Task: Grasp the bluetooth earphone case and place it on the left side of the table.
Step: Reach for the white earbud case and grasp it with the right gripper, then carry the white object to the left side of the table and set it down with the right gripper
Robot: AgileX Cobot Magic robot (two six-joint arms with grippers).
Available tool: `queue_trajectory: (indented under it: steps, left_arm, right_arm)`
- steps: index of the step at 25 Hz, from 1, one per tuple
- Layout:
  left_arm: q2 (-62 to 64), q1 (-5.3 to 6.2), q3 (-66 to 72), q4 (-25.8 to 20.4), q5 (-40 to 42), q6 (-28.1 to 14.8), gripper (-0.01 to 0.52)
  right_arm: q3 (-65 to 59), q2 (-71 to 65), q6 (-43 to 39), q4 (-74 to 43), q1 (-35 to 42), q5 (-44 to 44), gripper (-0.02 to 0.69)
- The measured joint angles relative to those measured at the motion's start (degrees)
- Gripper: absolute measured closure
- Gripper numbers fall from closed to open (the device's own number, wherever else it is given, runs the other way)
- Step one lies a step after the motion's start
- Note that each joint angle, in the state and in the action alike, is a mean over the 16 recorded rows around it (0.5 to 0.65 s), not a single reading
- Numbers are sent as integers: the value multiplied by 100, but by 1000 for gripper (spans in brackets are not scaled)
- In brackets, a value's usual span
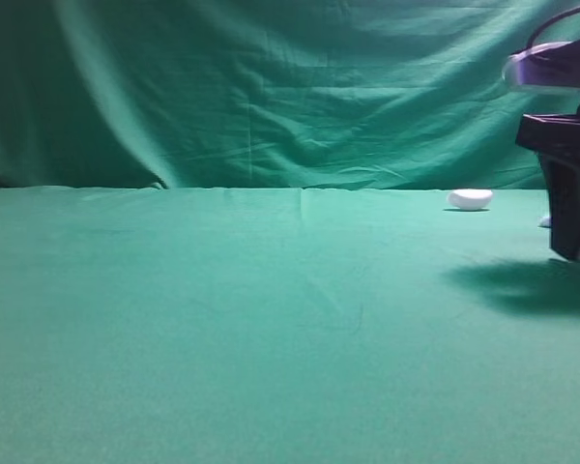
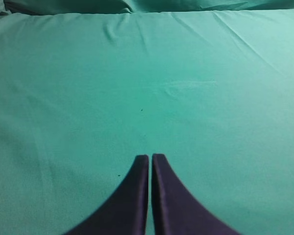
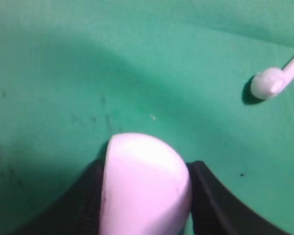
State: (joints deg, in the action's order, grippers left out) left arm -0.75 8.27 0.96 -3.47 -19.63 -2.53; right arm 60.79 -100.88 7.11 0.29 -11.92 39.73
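Exterior high view shows the bench (image 1: 222,319), draped in plain green cloth with a faint crease running from near to far down its middle, and the right gripper (image 1: 572,237) hanging at the far right edge of the picture over its own shadow. A sliver of white peeks out beside its dark fingers, and a rounded white piece (image 1: 470,199) lies well apart near the far edge; the left side of the bench is bare. Left wrist view looks over smooth, lightly wrinkled cloth, with the left gripper (image 2: 150,161) drawn narrow, its dark tapered fingers almost touching and holding nothing. Right wrist view settles the matter: the bluetooth earphone case (image 3: 144,181), white, glossy and rounded like a pill, sits clamped between the two black fingers, its long axis running along them and its domed end pointing away from the camera. A small white earbud (image 3: 268,83) with a stem lies on the cloth off to the right, apart from the case. The case is already with the right arm, so the target lies far off to its left.
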Motion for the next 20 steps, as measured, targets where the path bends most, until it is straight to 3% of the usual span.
queue_trajectory:
  steps: [10, 20]
  left_arm:
    - [0, 0, 0, 0, 0, 0, 514]
    - [0, 0, 0, 0, 0, 0, 514]
  right_arm:
    - [1902, -135, 150, 530, -1119, 477, 333]
    - [3805, -1557, 525, 806, -3077, -274, 333]
